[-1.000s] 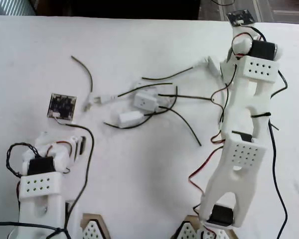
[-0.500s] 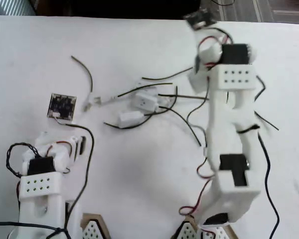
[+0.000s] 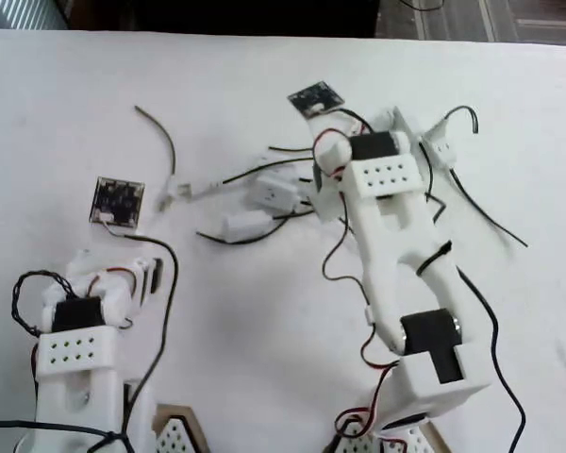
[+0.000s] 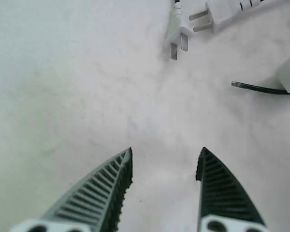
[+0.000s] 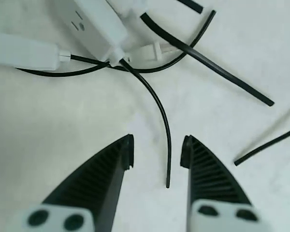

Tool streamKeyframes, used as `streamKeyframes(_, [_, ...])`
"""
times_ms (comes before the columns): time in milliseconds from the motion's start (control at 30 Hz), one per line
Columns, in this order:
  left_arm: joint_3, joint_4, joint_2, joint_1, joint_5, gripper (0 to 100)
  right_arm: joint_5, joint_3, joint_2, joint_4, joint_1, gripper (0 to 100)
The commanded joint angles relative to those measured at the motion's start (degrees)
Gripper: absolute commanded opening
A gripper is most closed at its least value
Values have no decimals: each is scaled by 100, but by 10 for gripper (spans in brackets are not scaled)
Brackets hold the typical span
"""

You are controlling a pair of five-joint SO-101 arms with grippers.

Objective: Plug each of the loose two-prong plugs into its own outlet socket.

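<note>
Plug (image 4: 176, 29) with two prongs lies loose on the white table (image 4: 63, 72), beyond the spread left gripper (image 4: 165, 157). The right gripper (image 5: 157, 145), also spread, hovers near an outlet socket (image 5: 94, 21) among black cords (image 5: 159, 111). Nothing looks grasped yet, so the next move calls for pinching a plug's body squarely.

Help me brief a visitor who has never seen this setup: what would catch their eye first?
The knot of white outlet blocks and black cords in the middle draws the eye first, with the right arm lying long beside it. The right gripper hangs open over a loose cord end. The left gripper, also open, faces two white plugs on the table.
</note>
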Motion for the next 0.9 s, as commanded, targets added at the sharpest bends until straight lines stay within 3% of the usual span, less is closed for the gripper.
streamKeyframes(0, [0,-105,-84,-4,-70,221,-879,308,-295,-936,-251,159])
streamKeyframes(167, [0,-105,-84,-4,-70,221,-2673,589,-295,-1991,-673,159])
streamKeyframes(433, [0,-105,-84,-4,-70,221,-4448,976,-268,-3433,-971,158])
streamKeyframes(867, [0,-105,-84,-4,-62,221,-5538,-246,1508,-3714,-760,155])
